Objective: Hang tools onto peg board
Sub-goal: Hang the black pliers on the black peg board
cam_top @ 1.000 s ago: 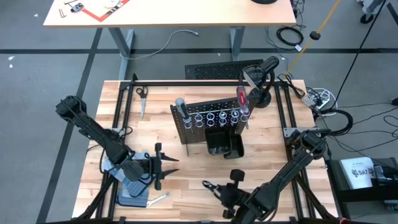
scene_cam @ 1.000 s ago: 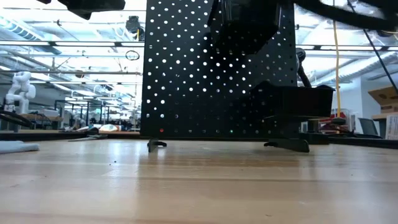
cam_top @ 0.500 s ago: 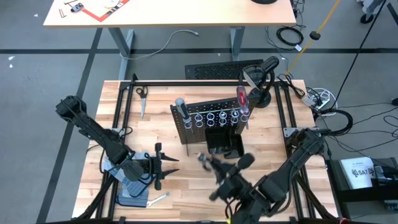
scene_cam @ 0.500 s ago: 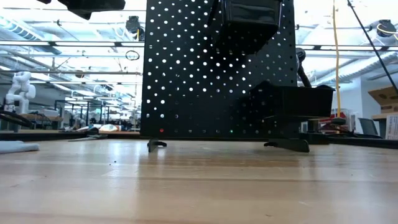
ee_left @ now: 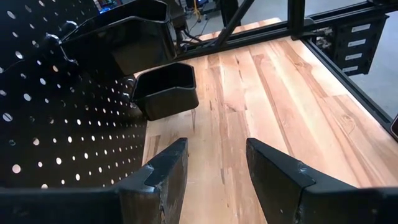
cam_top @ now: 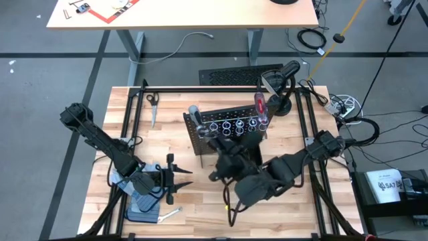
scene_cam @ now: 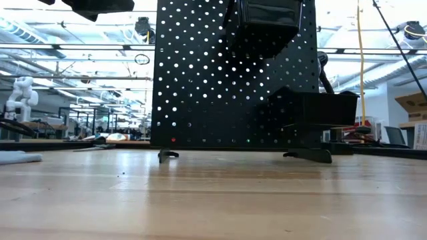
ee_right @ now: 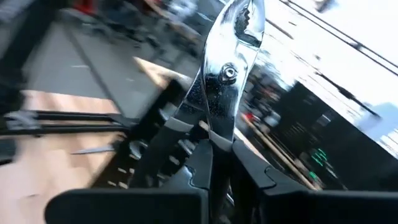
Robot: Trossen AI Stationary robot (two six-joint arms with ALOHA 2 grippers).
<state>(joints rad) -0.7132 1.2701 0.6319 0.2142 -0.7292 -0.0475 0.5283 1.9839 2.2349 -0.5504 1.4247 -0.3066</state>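
The peg board [cam_top: 224, 126] stands upright in the middle of the table, with a row of silver rings and a black bin [ee_left: 165, 90] on its near face. A red-handled screwdriver [cam_top: 259, 106] and a grey-handled one [cam_top: 194, 112] stick up from its top. My right gripper [cam_top: 224, 155] hovers high in front of the board, shut on black-and-silver pliers [ee_right: 227, 68]. My left gripper [cam_top: 175, 177] waits open, low and to the left of the board. A silver wrench [cam_top: 171, 213] lies flat near the front edge. My right gripper pinches the pliers by their black handles [ee_right: 208, 146] between its two fingers. The silver jaws [ee_right: 239, 28] stick out forward past the fingertips, in line with the fingers. The pliers are lifted clear of the table, roughly level, pointing toward the peg board.
Blue-grey gloves [cam_top: 142, 209] lie at the near left beside the wrench. A small dark-handled tool [cam_top: 152, 106] lies at the far left. A black stand [cam_top: 281, 87] is at the far right. A black frame [cam_top: 221, 88] rims the table. Bare wood [ee_left: 298, 106] shows right of the bin.
My right gripper has risen from low at the table's near edge and swung toward the peg board, tipping from slanting down to about level. The pliers have gone with it, lifted clear of the table. My left arm has kept still.
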